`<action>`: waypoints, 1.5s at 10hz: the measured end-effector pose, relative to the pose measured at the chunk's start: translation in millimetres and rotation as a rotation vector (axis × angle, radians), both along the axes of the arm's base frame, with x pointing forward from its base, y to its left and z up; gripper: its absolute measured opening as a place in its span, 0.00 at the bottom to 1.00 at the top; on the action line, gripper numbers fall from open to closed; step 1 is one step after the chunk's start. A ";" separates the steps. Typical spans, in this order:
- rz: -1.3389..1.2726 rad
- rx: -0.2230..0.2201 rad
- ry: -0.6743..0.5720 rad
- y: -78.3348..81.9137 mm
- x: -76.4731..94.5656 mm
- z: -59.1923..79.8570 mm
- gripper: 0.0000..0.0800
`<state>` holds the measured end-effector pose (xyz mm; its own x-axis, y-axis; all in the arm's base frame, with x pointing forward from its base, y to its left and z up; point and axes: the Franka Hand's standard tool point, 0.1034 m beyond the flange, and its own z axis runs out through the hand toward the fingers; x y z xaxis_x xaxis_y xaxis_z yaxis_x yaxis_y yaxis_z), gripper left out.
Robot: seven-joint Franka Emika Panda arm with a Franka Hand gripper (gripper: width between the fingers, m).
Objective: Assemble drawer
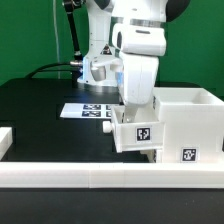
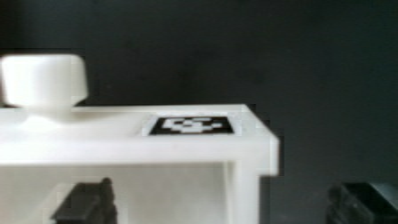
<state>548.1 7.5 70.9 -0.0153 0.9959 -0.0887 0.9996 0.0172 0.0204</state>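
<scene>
- Claw point(image 2: 222, 203) stood wide, fingers point(image 2: 82, 203) straddling one wall of a small tray point(image 1: 137, 128), not gripping.
- Tray sat touching the housing point(image 1: 190, 122), raised above the black table point(image 1: 40, 115).

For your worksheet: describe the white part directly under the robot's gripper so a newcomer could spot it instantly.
Start at the big white open-top housing on the exterior view's right. Pressed against its left side, beneath the gripper, sits a smaller white tray. Like the housing, it carries a square tag on its front, but it is lower, with a round knob on its left side.
</scene>
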 end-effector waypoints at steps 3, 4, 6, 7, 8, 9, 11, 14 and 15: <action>-0.016 -0.027 0.013 -12.2 5.6 29.0 0.81; -0.003 -0.031 0.009 -18.0 11.4 38.0 0.81; 0.034 -0.037 0.016 -38.9 21.0 44.1 0.81; 0.051 -0.037 0.021 -49.2 23.8 41.2 0.81; 0.077 -0.034 0.032 -60.7 24.3 34.8 0.81; 0.089 -0.031 0.043 -69.1 26.9 26.4 0.81; 0.107 -0.026 0.056 -74.8 33.8 12.8 0.81; 0.116 -0.020 0.088 -77.7 34.1 -8.0 0.81; 0.118 -0.018 0.095 -75.7 32.5 -12.1 0.81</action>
<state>580.6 -68.2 58.7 -0.1417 0.9849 -0.0992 0.9880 0.1346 -0.0752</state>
